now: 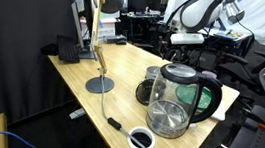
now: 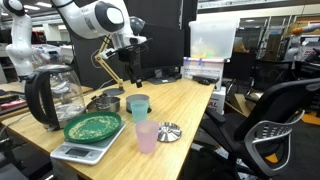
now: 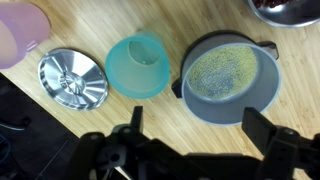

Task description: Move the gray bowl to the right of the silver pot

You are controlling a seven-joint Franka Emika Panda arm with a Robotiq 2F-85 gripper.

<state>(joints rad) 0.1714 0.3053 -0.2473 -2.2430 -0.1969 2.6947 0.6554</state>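
Observation:
The gray bowl (image 3: 228, 78), round with a pale greenish speckled inside, lies below my wrist camera, right of a teal cup (image 3: 138, 65). In an exterior view a green plate (image 2: 93, 127) rests on a small scale at the table's near corner. The silver pot (image 2: 103, 101) stands just behind it, and its rim shows at the top right of the wrist view (image 3: 290, 10). My gripper (image 3: 200, 125) is open and empty, its two fingers apart and well above the bowl's near edge. In an exterior view the gripper (image 2: 132, 70) hangs high over the table.
A glass kettle (image 2: 55, 95) stands beside the pot and also shows in an exterior view (image 1: 182, 98). A pink cup (image 2: 146, 135) and a silver lid (image 3: 72, 78) lie near the teal cup. A desk lamp (image 1: 101, 40) and a white-rimmed ring (image 1: 141, 137) are on the table.

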